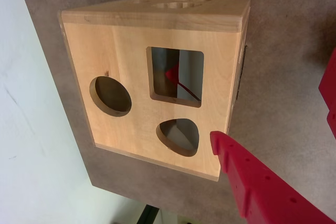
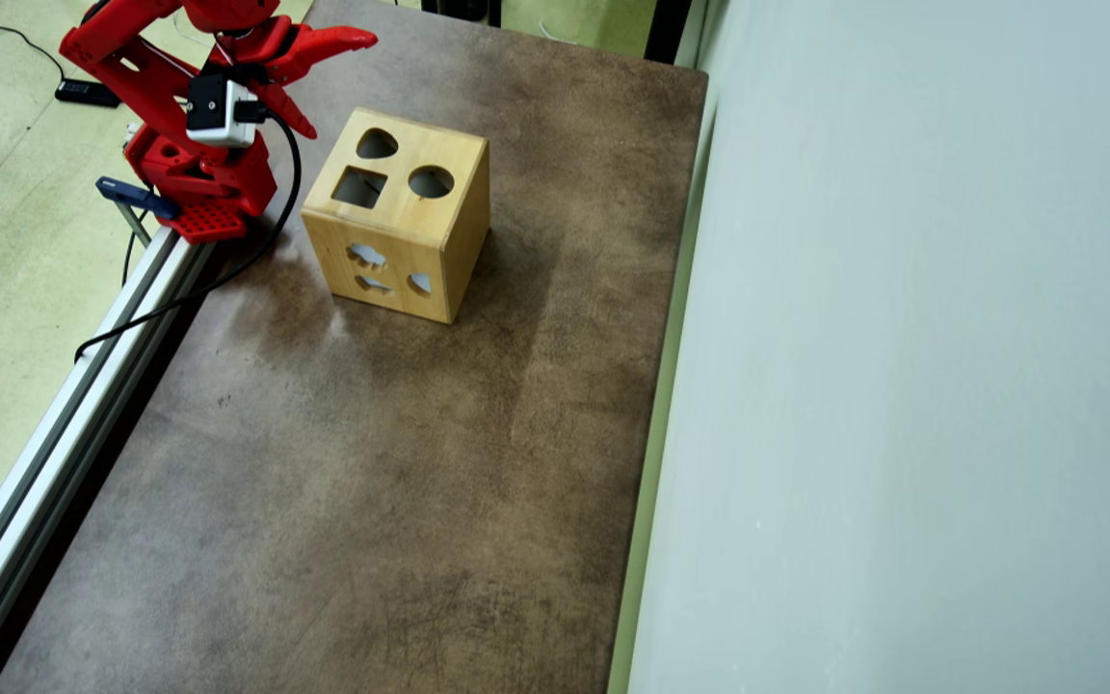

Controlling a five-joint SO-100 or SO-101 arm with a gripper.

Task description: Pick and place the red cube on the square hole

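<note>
Red cube [image 1: 172, 74] down inside box [image 2: 401, 253], glimpsed through square hole [image 2: 359, 187], so seemingly delivered. Gripper [image 2: 338, 82] spread wide, empty, clear beside box, nothing left to hold.

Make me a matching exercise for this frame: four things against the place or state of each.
Things:
1. red cube
2. gripper
3. wooden box
4. square hole

Place or state:
A. open, holding nothing
B. stands on the brown table
C. inside the box, glimpsed through a cutout
D. cut into the box's top face

Pairs: 1-C, 2-A, 3-B, 4-D
</note>
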